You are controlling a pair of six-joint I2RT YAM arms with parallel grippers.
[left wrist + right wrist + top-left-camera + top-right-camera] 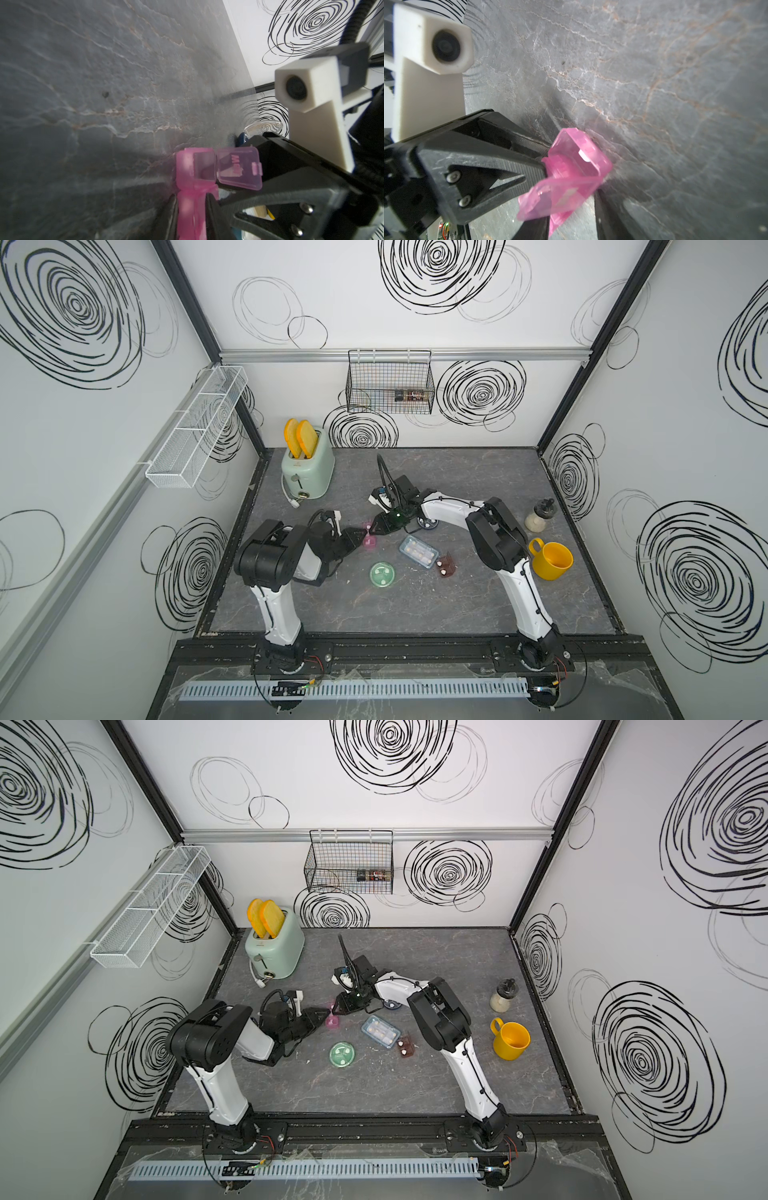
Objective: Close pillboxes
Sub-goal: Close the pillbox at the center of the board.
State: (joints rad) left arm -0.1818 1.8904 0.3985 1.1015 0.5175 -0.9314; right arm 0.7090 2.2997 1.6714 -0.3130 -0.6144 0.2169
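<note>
Far left, on side wall: white wire-mesh shelf (pixel 195 427).

Back-left corner of grey marbled tabletop (pixel 415 614): mint-green toaster (pixel 308 475), two orange toast slices (pixel 301 443) upright in slots.

Right of toaster, mid-table: left gripper (pixel 362 536), stretched rightward, low over surface. In left wrist view, fingers (pixel 212 216) tight against both long sides of pink translucent rectangular pillbox (pixel 193 180). Clamped on its body, no gap seen.

Location of pink box: mid-table, between the two gripper tips, behind the green round one. End compartment open, hinged flap (pixel 239 168) hanging out toward opposite arm.

Right gripper (pixel 376 528): close in from other side. In right wrist view, jaws apart either side of open flap, bare table visible between flap and one finger. Hold on flap not discernible.

Nearer front edge: green round translucent pillbox (pixel 382 574), flat on table, untouched.

Further right: blue-grey rectangular pillbox (pixel 419 551), flat, pale pills visible through lid.

Behind it, partly under right arm: dark round pillbox (pixel 428 523), clear lid tilted up in left wrist view.

Just beside right end of blue-grey box: small brown pillbox (pixel 445 565), apparently open, white bits inside.

Far right: pale bottle with dark top (pixel 540 515), upright. In front of it, yellow mug (pixel 550 561), upright, handle pointing left.
</note>
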